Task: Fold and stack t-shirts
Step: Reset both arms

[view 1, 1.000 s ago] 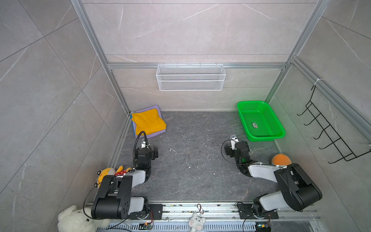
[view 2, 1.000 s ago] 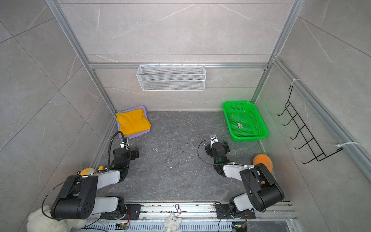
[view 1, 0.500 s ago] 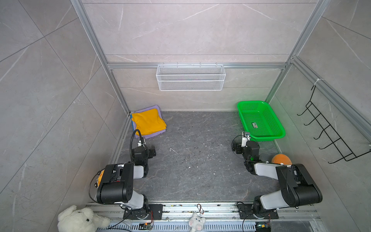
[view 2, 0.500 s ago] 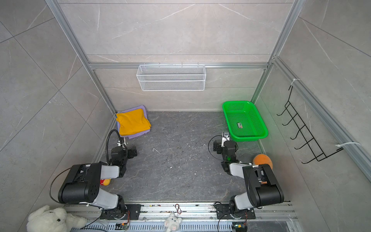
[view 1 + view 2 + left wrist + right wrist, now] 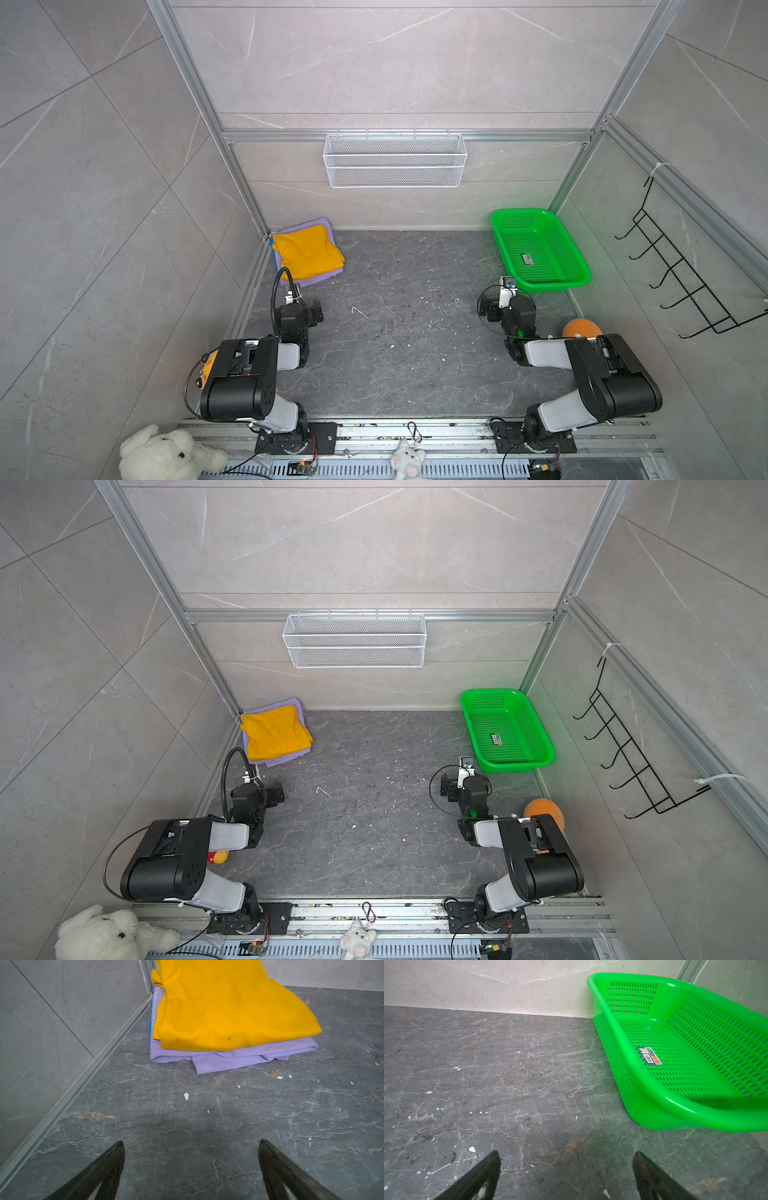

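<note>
Blue t-shirt (image 5: 150,1028): only a thin edge shows beneath lavender t-shirt (image 5: 228,1057). Orange toy (image 5: 581,328), perhaps a ball, half hidden behind right arm (image 5: 548,359). Sticker label (image 5: 649,1058) print too small to read.

In a top view I saw the yellow t-shirt (image 5: 274,731) folded on top of the lavender t-shirt (image 5: 286,757), stacked in the far left corner of the dark table (image 5: 374,833). The green basket (image 5: 515,766) sat far right, with only a label (image 5: 496,739) inside. My left arm (image 5: 174,854) was bent low near the stack, apart from it. My right arm (image 5: 536,854) was low, its tip just beside the basket. An orange toy (image 5: 542,808) lay partly behind it
</note>
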### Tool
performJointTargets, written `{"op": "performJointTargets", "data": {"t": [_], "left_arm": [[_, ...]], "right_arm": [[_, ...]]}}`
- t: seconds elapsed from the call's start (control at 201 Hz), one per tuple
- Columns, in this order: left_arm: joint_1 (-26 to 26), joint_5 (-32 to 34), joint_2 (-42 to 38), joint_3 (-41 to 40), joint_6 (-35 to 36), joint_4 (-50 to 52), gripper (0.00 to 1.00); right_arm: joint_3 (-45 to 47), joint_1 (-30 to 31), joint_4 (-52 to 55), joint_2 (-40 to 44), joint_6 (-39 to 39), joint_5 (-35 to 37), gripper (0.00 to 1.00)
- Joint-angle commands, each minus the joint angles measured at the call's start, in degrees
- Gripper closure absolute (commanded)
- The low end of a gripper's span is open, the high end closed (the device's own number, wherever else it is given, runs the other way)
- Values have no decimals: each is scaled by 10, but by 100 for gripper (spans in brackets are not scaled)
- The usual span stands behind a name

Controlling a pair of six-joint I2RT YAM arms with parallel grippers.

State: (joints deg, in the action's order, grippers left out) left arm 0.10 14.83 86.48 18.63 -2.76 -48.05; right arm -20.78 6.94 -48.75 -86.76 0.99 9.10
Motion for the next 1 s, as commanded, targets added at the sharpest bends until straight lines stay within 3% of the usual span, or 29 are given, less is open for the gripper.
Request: {"op": "performJointTargets", "data": {"t": [0.0, 0.991], "left_arm": [[0, 14, -4, 9, 7, -31, 0], [7, -6, -3, 10, 7, -26, 0]], "right_arm": [[3, 1, -15, -1, -10, -5, 1], [3, 0, -17, -1, -11, -5, 1]]}}
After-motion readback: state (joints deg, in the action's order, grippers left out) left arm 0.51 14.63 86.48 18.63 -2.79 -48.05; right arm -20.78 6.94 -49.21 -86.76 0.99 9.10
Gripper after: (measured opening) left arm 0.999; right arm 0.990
